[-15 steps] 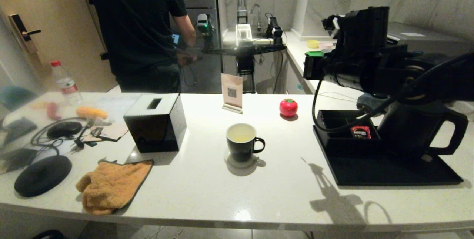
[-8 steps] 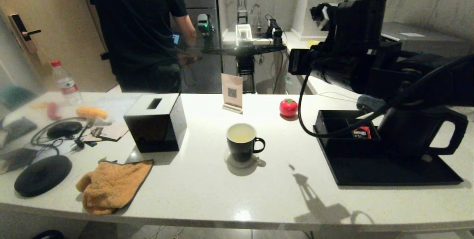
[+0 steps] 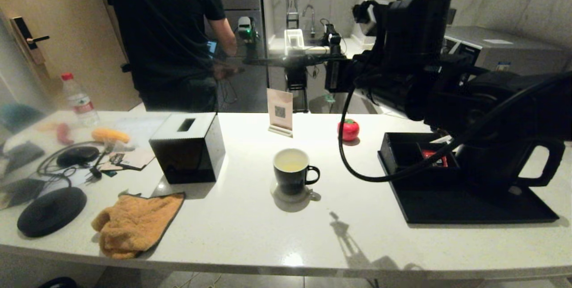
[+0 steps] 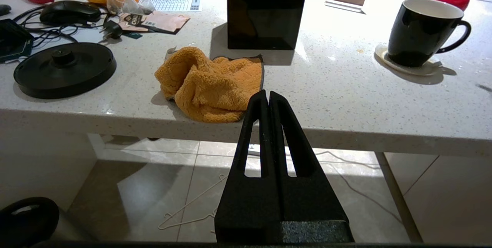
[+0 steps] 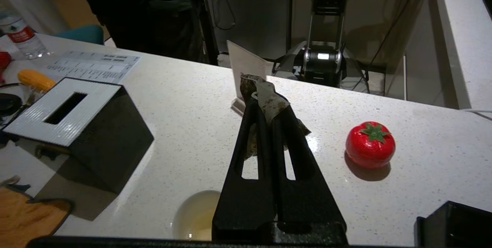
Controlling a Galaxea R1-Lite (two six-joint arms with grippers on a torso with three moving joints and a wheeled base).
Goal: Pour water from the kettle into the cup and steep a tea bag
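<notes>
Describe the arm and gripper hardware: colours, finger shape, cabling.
Both grippers are matte black. The left gripper and right gripper each have two long tapered fingers with a slot cut through each. The right arm is bulky, black and boxy, with a thick black cable looping below it.

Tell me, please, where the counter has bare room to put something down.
Bare counter lies in front of the cup, between the orange cloth and the black tray. Crowded: the far left, around the cables and round base.

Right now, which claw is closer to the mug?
The right claw: it hangs over the counter just above and behind the cup, pinching the tea bag. The left claw sits shut below the counter's front edge, farther off.
</notes>
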